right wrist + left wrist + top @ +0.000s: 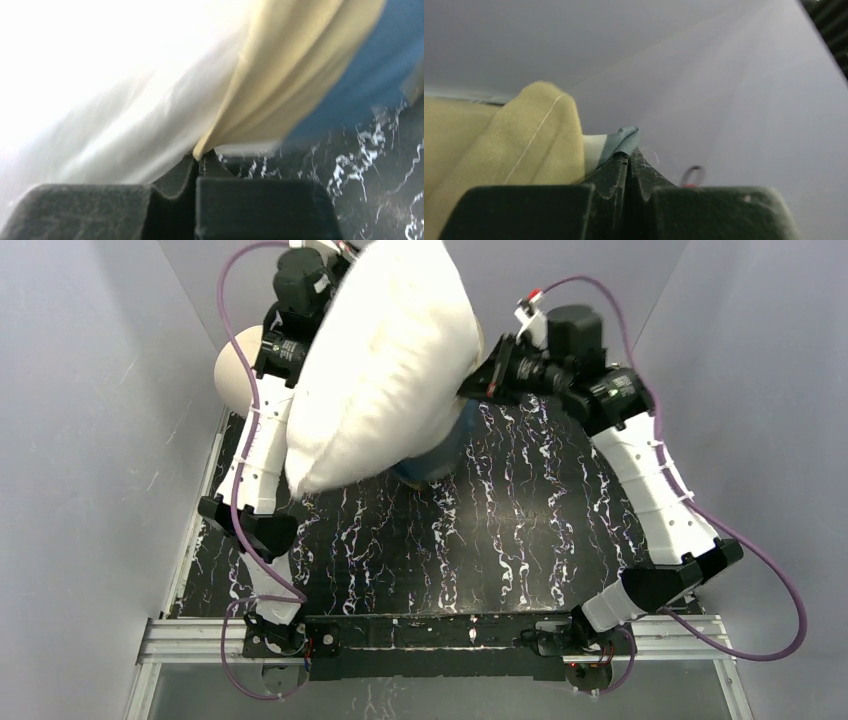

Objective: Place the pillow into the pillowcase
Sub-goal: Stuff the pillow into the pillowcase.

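We have both claws pinched shut on thin edges of the pillowcase: the left claw on a blue-and-tan fold, the right claw on a tan hem beside the white pillow. The pillow hangs raised between the arms, above the far part of the table, showing mostly bare white from above. We judge both grips slim: the pillow's weight could tug the cloth free, or the pillow could tip out and drop

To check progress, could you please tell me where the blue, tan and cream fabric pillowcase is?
From above, the pillowcase is a blue fold under the plump white pillow, beside the right gripper; that and the left gripper pinch it.
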